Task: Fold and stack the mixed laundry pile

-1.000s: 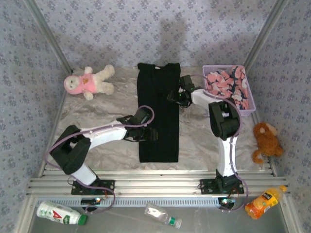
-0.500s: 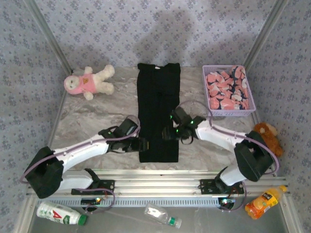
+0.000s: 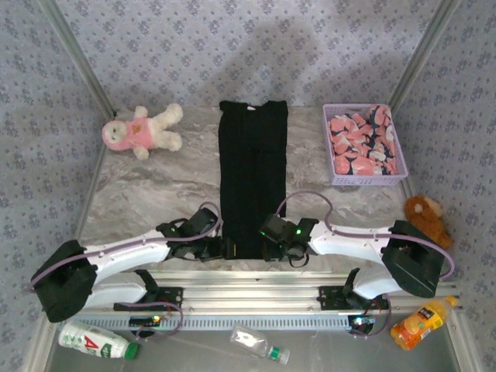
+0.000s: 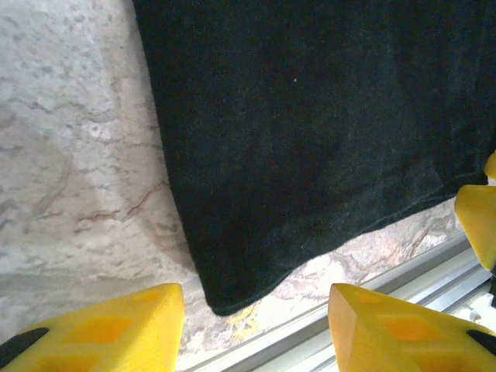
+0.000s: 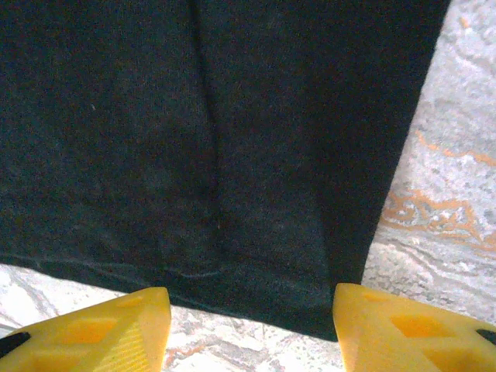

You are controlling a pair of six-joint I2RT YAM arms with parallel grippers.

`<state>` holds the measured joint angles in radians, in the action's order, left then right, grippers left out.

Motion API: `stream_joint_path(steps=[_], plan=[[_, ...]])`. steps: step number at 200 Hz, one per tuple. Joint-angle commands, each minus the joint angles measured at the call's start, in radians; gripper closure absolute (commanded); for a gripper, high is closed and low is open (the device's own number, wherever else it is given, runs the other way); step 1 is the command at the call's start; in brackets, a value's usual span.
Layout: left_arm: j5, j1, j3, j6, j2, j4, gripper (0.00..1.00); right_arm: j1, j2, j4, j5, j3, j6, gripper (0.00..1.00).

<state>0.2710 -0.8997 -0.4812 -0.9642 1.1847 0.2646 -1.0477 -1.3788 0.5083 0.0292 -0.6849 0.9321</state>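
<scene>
left gripper [image 3: 225, 249]: released, fingers spread, holding nothing; low over the table [image 3: 139, 194] at the near-left corner of the black T-shirt [image 3: 252, 178]
left gripper, wrist view [image 4: 256, 298]: yellow fingers [image 4: 116, 329] apart, shirt [image 4: 310, 132] corner lies just ahead, between the two tips; can't tell if the tips touch the cloth
right gripper [image 3: 269, 249]: released, fingers spread, holding nothing; at the near-right corner of the shirt
right gripper, wrist view [image 5: 252, 298]: yellow fingers [image 5: 403, 329] apart, shirt [image 5: 217, 139] hem runs straight across just ahead of the tips, shirt's right edge ahead of the right finger
black T-shirt: flat on the table, folded into a long narrow strip, stretches away from both grippers toward the far wall; near hem between the two grippers
pink garment [image 3: 363, 143]: bundled in the lavender basket [image 3: 368, 180], well ahead and to the right of the right gripper
pink-and-white plush toy [image 3: 143, 130]: far ahead-left of the left gripper, apart from the shirt
brown plush [image 3: 425, 221]: right of the right gripper, at the table edge
orange bottle [image 3: 422, 322]: behind the right arm's base, off to the right
</scene>
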Motion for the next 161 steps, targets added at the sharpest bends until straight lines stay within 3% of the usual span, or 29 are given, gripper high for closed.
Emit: stream_joint_path(steps=[1, 32, 92, 106, 146, 161], plan=[[0.016, -0.010, -0.009, -0.029, 0.042, -0.071, 0.51, -0.001, 0.005, 0.020, 0.062, -0.019, 0.055, 0.40], [-0.014, -0.024, -0.027, -0.025, 0.071, -0.058, 0.59, 0.001, 0.035, 0.070, 0.097, -0.015, 0.060, 0.40], [-0.046, -0.025, -0.040, -0.015, 0.095, -0.042, 0.73, 0.032, 0.001, -0.092, 0.030, 0.061, 0.065, 0.43], [-0.051, -0.024, -0.052, -0.007, 0.111, -0.046, 0.74, 0.036, -0.023, -0.105, 0.016, 0.061, 0.063, 0.50], [-0.073, -0.024, -0.090, 0.005, 0.140, -0.037, 0.98, 0.048, -0.026, -0.099, 0.014, 0.029, 0.023, 0.82], [-0.089, -0.024, -0.112, 0.016, 0.125, -0.006, 1.00, 0.048, -0.014, -0.080, 0.017, 0.009, 0.013, 0.89]])
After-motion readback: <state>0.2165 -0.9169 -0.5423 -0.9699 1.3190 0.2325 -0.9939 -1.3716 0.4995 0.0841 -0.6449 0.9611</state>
